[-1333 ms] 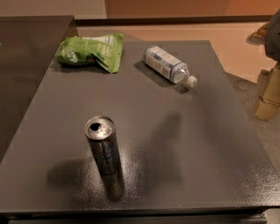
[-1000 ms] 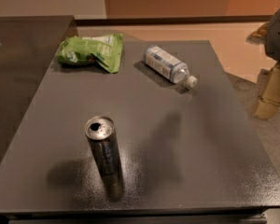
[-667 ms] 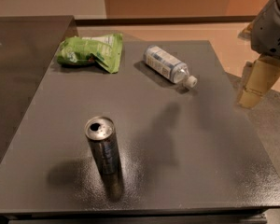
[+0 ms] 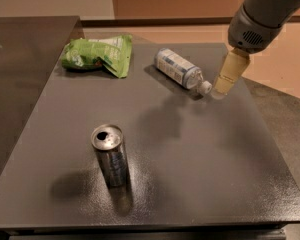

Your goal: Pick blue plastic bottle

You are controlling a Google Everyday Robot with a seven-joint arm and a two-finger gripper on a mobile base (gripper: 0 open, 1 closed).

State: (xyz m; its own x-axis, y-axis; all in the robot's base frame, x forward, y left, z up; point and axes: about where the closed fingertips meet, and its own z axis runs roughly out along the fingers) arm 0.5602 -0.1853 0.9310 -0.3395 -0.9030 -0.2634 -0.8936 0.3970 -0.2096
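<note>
The blue plastic bottle (image 4: 179, 70) lies on its side at the far middle of the dark grey table (image 4: 200, 149), its white cap pointing to the right and toward me. My gripper (image 4: 226, 77) comes in from the upper right on a grey arm. It hangs just to the right of the bottle's cap, above the table. One yellowish finger shows and nothing is seen in it.
A green snack bag (image 4: 97, 54) lies at the far left of the table. A silver drink can (image 4: 110, 155) stands upright at the near left middle. A second dark table (image 4: 20, 69) adjoins on the left. The floor lies beyond the right edge.
My gripper has moved left from off the table's right edge to just beside the bottle's cap. The bottle, the can and the bag have not moved.
</note>
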